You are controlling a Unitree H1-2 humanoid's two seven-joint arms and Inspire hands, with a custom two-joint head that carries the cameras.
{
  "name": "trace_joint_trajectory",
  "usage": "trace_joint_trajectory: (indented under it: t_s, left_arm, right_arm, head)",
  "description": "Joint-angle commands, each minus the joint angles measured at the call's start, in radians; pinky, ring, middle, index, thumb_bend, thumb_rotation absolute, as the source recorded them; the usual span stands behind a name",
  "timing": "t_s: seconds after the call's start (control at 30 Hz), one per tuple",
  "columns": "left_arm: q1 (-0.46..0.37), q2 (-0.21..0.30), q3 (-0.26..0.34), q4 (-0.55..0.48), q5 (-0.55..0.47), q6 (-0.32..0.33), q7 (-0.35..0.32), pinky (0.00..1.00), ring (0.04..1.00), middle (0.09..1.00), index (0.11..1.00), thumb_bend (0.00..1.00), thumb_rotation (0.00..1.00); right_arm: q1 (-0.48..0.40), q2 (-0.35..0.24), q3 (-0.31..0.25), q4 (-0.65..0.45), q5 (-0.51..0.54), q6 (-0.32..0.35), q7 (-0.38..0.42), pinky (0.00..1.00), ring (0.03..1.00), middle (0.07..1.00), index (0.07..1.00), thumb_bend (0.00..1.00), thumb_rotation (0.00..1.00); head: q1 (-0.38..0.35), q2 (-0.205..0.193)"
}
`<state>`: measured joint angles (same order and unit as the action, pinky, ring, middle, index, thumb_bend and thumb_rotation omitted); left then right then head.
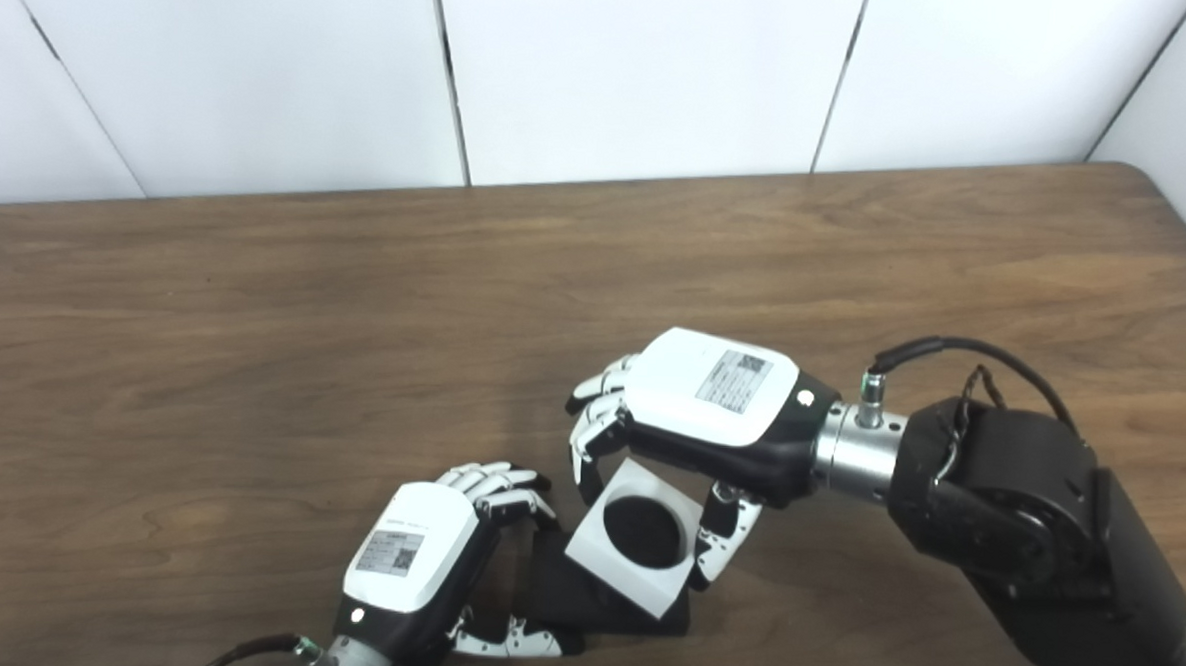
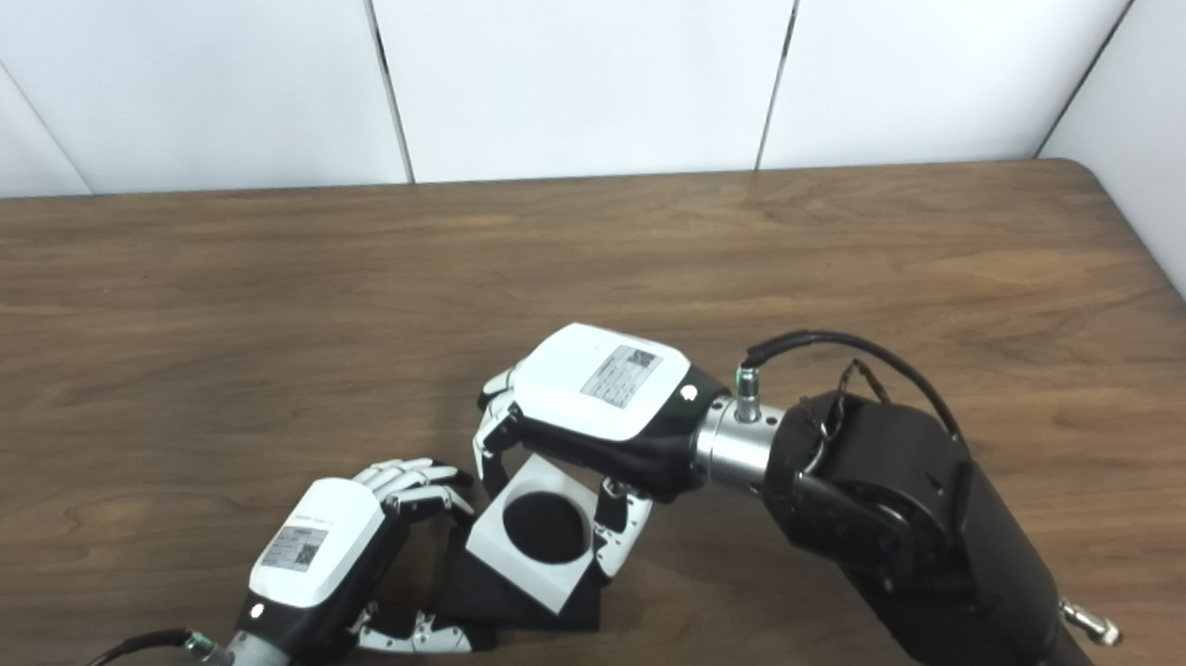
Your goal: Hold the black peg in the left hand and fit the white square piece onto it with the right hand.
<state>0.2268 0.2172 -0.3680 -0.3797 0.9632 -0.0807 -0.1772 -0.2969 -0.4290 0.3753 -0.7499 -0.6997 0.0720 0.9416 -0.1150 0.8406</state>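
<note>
The right eye view takes in more of the right forearm and a metal fitting near 4 o'clock; the left eye view cuts these at its edge. Otherwise both show the same scene.

The right hand (image 1: 715,403) reaches in from 3 o'clock, back upward, wrist level. Its fingers (image 1: 594,428) curl down over the far side of the white square piece (image 1: 636,537) and its thumb presses the near right side, so the piece is pinched between them.

The left hand (image 1: 423,556) comes up from 6 o'clock, back upward. Its fingers curl over the far left edge of the black peg (image 1: 591,605) and its thumb lies along the near edge; it appears to grip the peg's flat base, though the contact is partly hidden.

The white piece is a tilted square block with a round hole showing black inside. It sits over the black base, at 6 o'clock on the wooden table (image 1: 252,358). I cannot tell whether it is fully seated.
</note>
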Motion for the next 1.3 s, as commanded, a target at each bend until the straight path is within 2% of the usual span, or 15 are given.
trace_joint_trajectory:
  t_s: [0.0,0.3,0.57,0.6,0.63,0.67,0.9,0.97,1.1,1.13,1.17,1.2,1.27]
  left_arm:
    - [0.008,0.001,-0.008,-0.008,0.000,0.022,-0.038,0.82,0.838,0.796,0.492,0.50,0.05]
    - [0.006,0.000,-0.009,-0.013,0.000,0.029,-0.044,0.82,0.835,0.794,0.492,0.50,0.05]
    - [0.002,-0.001,-0.008,-0.010,0.000,0.030,-0.046,0.83,0.840,0.796,0.492,0.50,0.05]
    - [0.002,-0.001,-0.008,-0.009,0.000,0.029,-0.043,0.83,0.840,0.796,0.492,0.50,0.05]
    - [0.002,-0.001,-0.008,-0.006,0.000,0.028,-0.041,0.83,0.840,0.796,0.492,0.50,0.05]
    - [0.002,-0.001,-0.008,-0.005,0.000,0.028,-0.040,0.83,0.840,0.796,0.492,0.50,0.05]
    - [0.001,-0.002,-0.004,-0.010,0.020,0.039,-0.043,0.83,0.834,0.792,0.494,0.49,0.06]
    - [0.002,-0.003,-0.003,-0.010,0.027,0.038,-0.035,0.81,0.820,0.782,0.496,0.50,0.07]
    - [0.003,-0.008,0.004,-0.017,0.038,0.050,-0.036,0.81,0.813,0.780,0.498,0.50,0.08]
    - [0.003,-0.009,0.005,-0.017,0.038,0.051,-0.035,0.82,0.818,0.788,0.602,0.60,0.23]
    - [0.002,-0.010,0.007,-0.016,0.038,0.052,-0.035,0.82,0.821,0.793,0.675,0.69,0.33]
    - [0.002,-0.013,0.009,-0.014,0.037,0.054,-0.032,0.82,0.822,0.795,0.699,0.72,0.37]
    - [0.002,-0.017,0.014,-0.005,0.033,0.050,-0.015,0.82,0.819,0.800,0.759,0.86,0.43]
  right_arm:
    - [-0.021,0.009,-0.003,-0.010,-0.001,-0.022,-0.021,0.83,0.849,0.722,0.481,0.52,0.13]
    - [-0.019,0.018,0.012,-0.014,-0.018,-0.020,-0.006,0.83,0.859,0.728,0.482,0.52,0.13]
    - [-0.015,0.018,0.070,-0.035,-0.138,-0.075,0.039,0.84,0.852,0.738,0.490,0.52,0.15]
    - [-0.013,0.021,0.073,-0.037,-0.150,-0.076,0.047,0.84,0.852,0.739,0.538,0.72,0.20]
    - [-0.011,0.026,0.075,-0.040,-0.162,-0.075,0.055,0.85,0.852,0.741,0.564,0.82,0.23]
    - [-0.009,0.031,0.075,-0.041,-0.172,-0.074,0.060,0.85,0.855,0.744,0.583,0.87,0.28]
    - [-0.002,0.064,0.049,-0.046,-0.178,-0.051,0.078,0.87,0.862,0.756,0.614,0.91,0.46]
    - [-0.002,0.071,0.037,-0.047,-0.175,-0.047,0.082,0.87,0.872,0.762,0.631,0.89,0.52]
    - [-0.010,0.078,0.011,-0.041,-0.175,-0.045,0.078,0.87,0.875,0.763,0.648,0.86,0.59]
    - [-0.010,0.080,0.003,-0.038,-0.175,-0.043,0.074,0.87,0.877,0.760,0.648,0.87,0.60]
    - [-0.010,0.083,-0.003,-0.036,-0.175,-0.042,0.071,0.88,0.879,0.758,0.648,0.87,0.60]
    - [-0.011,0.083,-0.009,-0.034,-0.177,-0.043,0.070,0.88,0.880,0.757,0.648,0.87,0.60]
    - [-0.014,0.085,-0.019,-0.033,-0.183,-0.042,0.075,0.88,0.885,0.757,0.654,0.87,0.62]
  head:
    - [-0.001,0.001]
    - [0.000,0.003]
    - [0.001,-0.003]
    - [0.002,-0.003]
    - [0.003,-0.003]
    - [0.003,-0.003]
    - [0.004,-0.005]
    - [0.006,-0.005]
    - [0.005,-0.004]
    - [0.005,-0.004]
    - [0.005,-0.004]
    - [0.006,-0.005]
    - [0.008,-0.007]
